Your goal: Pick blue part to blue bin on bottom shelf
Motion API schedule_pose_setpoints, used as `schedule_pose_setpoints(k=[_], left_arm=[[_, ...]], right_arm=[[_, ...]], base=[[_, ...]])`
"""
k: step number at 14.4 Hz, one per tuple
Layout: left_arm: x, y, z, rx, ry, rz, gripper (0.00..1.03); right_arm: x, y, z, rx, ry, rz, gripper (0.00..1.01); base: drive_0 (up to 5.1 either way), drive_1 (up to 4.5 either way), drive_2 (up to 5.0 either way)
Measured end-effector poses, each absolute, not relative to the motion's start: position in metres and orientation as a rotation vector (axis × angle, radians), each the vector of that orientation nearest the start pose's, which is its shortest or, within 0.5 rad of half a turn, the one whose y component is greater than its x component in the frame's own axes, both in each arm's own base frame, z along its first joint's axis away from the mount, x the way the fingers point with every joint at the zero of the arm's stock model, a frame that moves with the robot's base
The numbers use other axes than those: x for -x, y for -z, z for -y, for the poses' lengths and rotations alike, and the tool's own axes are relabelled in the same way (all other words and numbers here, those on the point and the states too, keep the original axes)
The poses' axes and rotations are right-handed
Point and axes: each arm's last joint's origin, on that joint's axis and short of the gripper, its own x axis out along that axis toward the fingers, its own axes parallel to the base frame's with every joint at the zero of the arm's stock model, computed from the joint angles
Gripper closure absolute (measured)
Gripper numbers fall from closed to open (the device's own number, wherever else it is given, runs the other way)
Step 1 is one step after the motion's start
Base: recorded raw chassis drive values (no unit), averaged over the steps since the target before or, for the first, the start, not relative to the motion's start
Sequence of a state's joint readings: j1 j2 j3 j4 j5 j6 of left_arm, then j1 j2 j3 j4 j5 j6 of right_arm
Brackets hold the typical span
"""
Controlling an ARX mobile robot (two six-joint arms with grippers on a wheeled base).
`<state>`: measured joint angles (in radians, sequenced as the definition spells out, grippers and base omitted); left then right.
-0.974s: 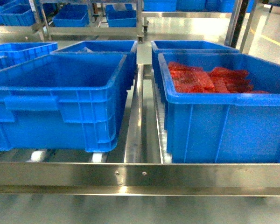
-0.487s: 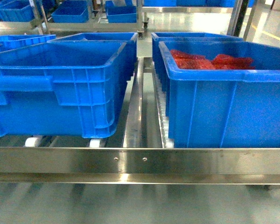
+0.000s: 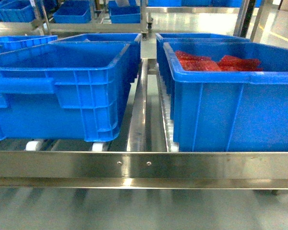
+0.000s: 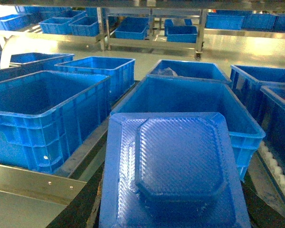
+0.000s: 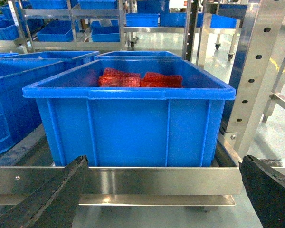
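Left wrist view: the blue part (image 4: pixel 178 173), a moulded blue tray with a raised octagonal centre, fills the lower middle of the frame, tilted up in front of the camera and above the near edge of an empty blue bin (image 4: pixel 185 102). The left claw itself is clenched on the part. More bins stand to the left (image 4: pixel 42 114) and behind.

Head view: the bottom shelf (image 3: pixel 144 165) shows its flat riveted front rail, a centre divider rail (image 3: pixel 139 115) and white rollers (image 3: pixel 32 143) under the bins. Left of the divider sits an empty bin (image 3: pixel 62 96); right of it a bin (image 3: pixel 230 110) holding red parts (image 3: pixel 216 62). Neither claw shows here.

Right wrist view: the right claw (image 5: pixel 161 190) hangs released, its two dark fingers (image 5: pixel 52 199) spread wide at the bottom corners, facing the bin of red parts across the front rail
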<state>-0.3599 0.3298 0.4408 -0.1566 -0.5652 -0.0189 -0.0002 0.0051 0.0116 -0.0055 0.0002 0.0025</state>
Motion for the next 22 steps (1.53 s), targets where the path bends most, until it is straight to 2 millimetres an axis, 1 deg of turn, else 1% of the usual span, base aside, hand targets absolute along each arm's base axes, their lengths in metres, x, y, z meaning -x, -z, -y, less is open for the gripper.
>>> schedule_pose_setpoints(k=[22], left_arm=[[-0.0986,-0.2716,0.0205,-0.002,-0.205,-0.04,0.6]], right_arm=[[-0.0973,-0.1666,0.0,-0.002,0.0,0.002,0.03]], base=[[0.0,0.0,0.0]])
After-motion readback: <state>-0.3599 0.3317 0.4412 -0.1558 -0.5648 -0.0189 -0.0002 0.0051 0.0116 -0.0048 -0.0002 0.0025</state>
